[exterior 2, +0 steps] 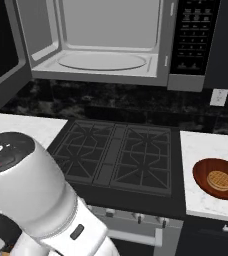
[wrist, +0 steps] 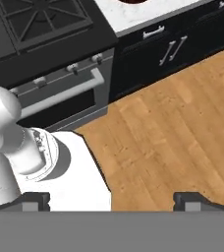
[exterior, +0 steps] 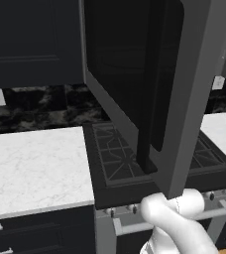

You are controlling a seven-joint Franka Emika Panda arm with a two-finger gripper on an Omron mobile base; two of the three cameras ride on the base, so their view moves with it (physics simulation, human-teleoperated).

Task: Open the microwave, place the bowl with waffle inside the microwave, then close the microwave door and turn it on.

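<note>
The microwave [exterior 2: 106, 42] hangs open above the black stove [exterior 2: 117, 156], its pale cavity bare but for the round turntable [exterior 2: 102, 61] on its floor. The microwave door [exterior: 149, 89] is swung far out on the left of the stove, its dark glass and slim bar handle standing over the left burners and its grey edge reaching forward past the stove's front rail.

The bowl [exterior 2: 220, 178], reddish-brown, sits on the white marble counter [exterior 2: 206, 145] just right of the stove, and in it lies a single round waffle [exterior 2: 218, 180], flat and near the middle. It has not been picked up.

The gripper [wrist: 111, 199] is up high in front of the stove, pointed at the wooden floor [wrist: 173, 138], its two dark tips spread as wide as they go and holding nothing.

From here the risk appears to lie in the reach. The hand is well away from the bowl and must come across and down to it from above the stove's front rail and knobs [wrist: 72, 67]. A careless swing could knock the open door or clip the counter edge. A pinch on the bowl's shallow rim might tip it and slide the waffle out. Lifted too low, the bowl could strike the cavity's lower lip.
</note>
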